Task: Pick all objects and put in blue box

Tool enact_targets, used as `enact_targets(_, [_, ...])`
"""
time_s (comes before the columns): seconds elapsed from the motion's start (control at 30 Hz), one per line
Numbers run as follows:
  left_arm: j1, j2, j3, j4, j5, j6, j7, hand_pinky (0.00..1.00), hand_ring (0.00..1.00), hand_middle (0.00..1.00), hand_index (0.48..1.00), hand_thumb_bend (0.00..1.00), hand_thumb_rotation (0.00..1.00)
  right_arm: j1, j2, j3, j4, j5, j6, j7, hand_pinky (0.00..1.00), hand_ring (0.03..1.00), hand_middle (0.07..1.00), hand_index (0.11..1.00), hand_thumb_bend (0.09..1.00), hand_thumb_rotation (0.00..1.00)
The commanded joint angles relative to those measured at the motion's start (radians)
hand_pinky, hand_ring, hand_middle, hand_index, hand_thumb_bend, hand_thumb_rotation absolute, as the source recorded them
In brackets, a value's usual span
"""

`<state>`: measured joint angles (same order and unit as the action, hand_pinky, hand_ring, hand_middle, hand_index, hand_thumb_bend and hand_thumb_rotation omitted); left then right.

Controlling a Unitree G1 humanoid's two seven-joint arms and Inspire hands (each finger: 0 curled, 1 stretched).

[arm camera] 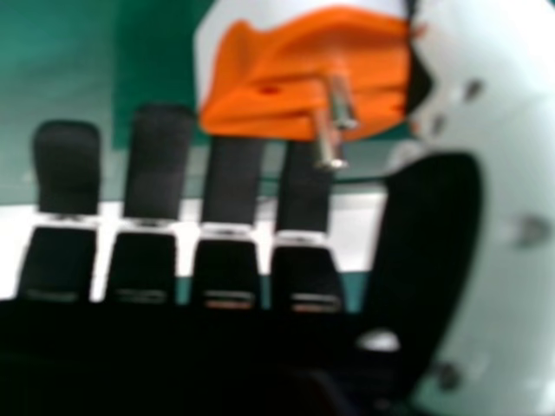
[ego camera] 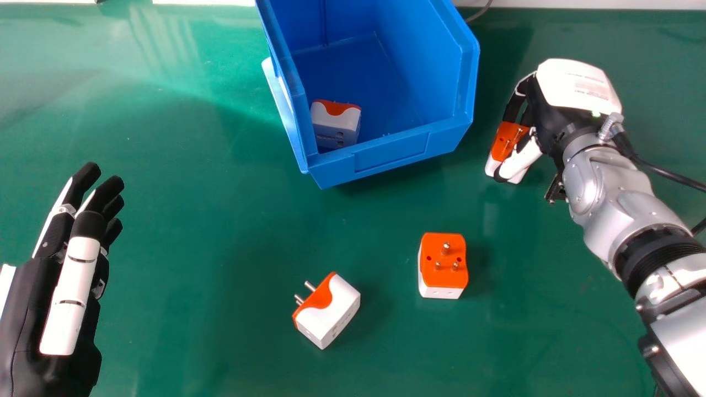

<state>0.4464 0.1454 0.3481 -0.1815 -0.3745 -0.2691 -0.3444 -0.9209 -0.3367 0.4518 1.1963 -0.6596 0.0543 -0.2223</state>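
To the right of the blue box (ego camera: 386, 146), my right hand (ego camera: 551, 110) pinches an orange and white plug adapter (ego camera: 508, 141) between thumb and fingers. In the right hand view the held adapter (arm camera: 303, 74), its metal pins showing, lies between my right hand's (arm camera: 230, 186) fingers and thumb. One adapter (ego camera: 336, 122) rests inside the box at its near left corner. On the table, one adapter (ego camera: 443, 266) stands with its pins up, and another (ego camera: 326, 310) lies tilted with its pins toward the upper left. At the left, my left hand (ego camera: 69, 275) is open with straight fingers.
The green table (ego camera: 193, 231) spreads around the box. A white object (ego camera: 278, 99) sits against the box's left wall. Black cables (ego camera: 670, 175) run along my right wrist and forearm, and another cable (ego camera: 479, 13) lies behind the box.
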Motion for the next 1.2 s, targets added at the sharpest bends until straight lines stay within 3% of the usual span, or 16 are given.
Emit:
enact_targets(0.0, [0.006,0.004,0.006,-0.021,-0.001,-0.008,0.002,0.97,0.94,0.91,0.923,0.6,0.75,-0.015,-0.008,-0.009,-0.01,0.008,0.004,-0.008,0.32,0.443,0.488,0.554,0.508,0.0])
enact_targets(0.07, [0.007,0.006,0.005,-0.02,0.002,-0.011,-0.001,0.97,0.94,0.91,0.922,0.61,0.75,-0.014,-0.008,-0.016,-0.012,0.016,0.003,-0.002,0.32,0.442,0.49,0.552,0.505,0.0])
enact_targets(0.3, [0.011,-0.004,-0.002,-0.031,0.007,-0.007,0.008,0.97,0.94,0.91,0.923,0.61,0.75,-0.002,-0.031,-0.03,-0.049,0.032,-0.031,0.004,0.32,0.441,0.481,0.549,0.499,0.0])
enact_targets(0.53, [0.002,-0.008,-0.007,-0.017,0.016,-0.014,0.01,0.97,0.94,0.91,0.924,0.6,0.76,0.05,-0.093,-0.019,-0.137,0.007,-0.098,-0.025,0.31,0.438,0.482,0.547,0.495,0.0])
enact_targets(0.7, [-0.004,0.001,-0.011,-0.013,0.019,-0.009,0.002,0.96,0.94,0.91,0.925,0.6,0.76,0.095,-0.131,-0.045,-0.258,0.024,-0.08,0.027,0.32,0.434,0.483,0.532,0.495,0.0])
enact_targets(0.8, [-0.009,-0.001,-0.011,-0.01,0.014,-0.005,0.0,0.97,0.94,0.91,0.93,0.6,0.76,0.141,-0.158,-0.062,-0.378,0.02,-0.045,0.061,0.32,0.436,0.484,0.529,0.495,0.0])
enact_targets(0.9, [-0.013,0.0,-0.01,-0.004,0.018,-0.01,-0.003,0.97,0.95,0.92,0.936,0.59,0.77,0.202,-0.184,-0.088,-0.518,0.017,-0.008,0.089,0.32,0.438,0.49,0.52,0.495,0.0])
enact_targets(1.03, [-0.015,0.002,-0.009,-0.004,0.015,-0.004,-0.004,0.97,0.95,0.92,0.943,0.59,0.78,0.307,-0.217,-0.136,-0.727,0.022,0.028,0.129,0.31,0.438,0.501,0.512,0.495,0.0])
enact_targets(1.17, [-0.019,0.009,-0.012,0.0,0.028,-0.009,-0.008,0.98,0.95,0.93,0.953,0.59,0.79,0.414,-0.234,-0.181,-0.904,0.016,0.038,0.144,0.31,0.434,0.508,0.51,0.494,0.0])
